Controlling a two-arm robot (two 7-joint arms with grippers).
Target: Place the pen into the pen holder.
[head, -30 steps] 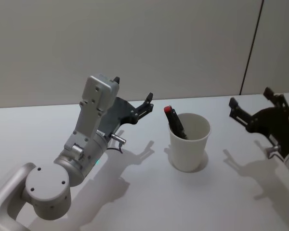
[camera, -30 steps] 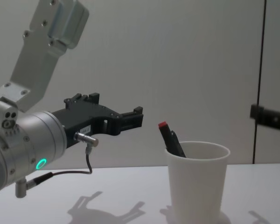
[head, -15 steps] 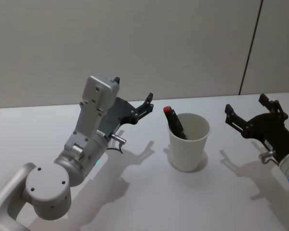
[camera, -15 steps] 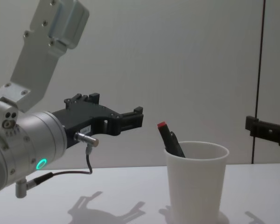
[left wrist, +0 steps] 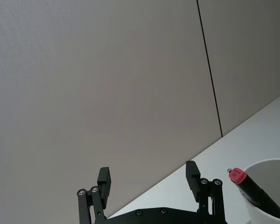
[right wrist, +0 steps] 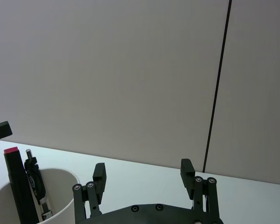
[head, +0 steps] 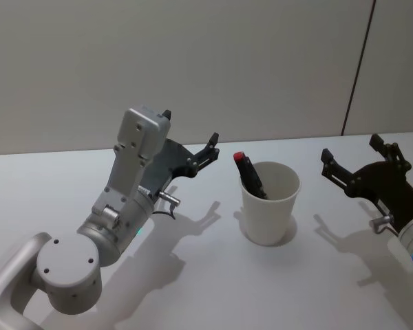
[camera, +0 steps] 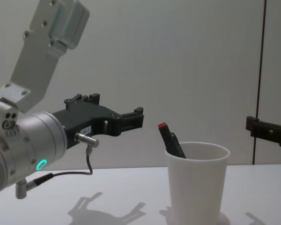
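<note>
White table under white pen holder.

Silver arms, black grippers — teal LEDs, thin cable.

A plain beige wall is seen behind a white table. The wall is divided by a thin dark vertical seam toward the right. Soft shadows are cast on the tabletop.

Head view: table seen from above, looking forward and down. Chest view: low, level, close. Wrist views: aimed at the wall. Pen holder shared by all.
</note>
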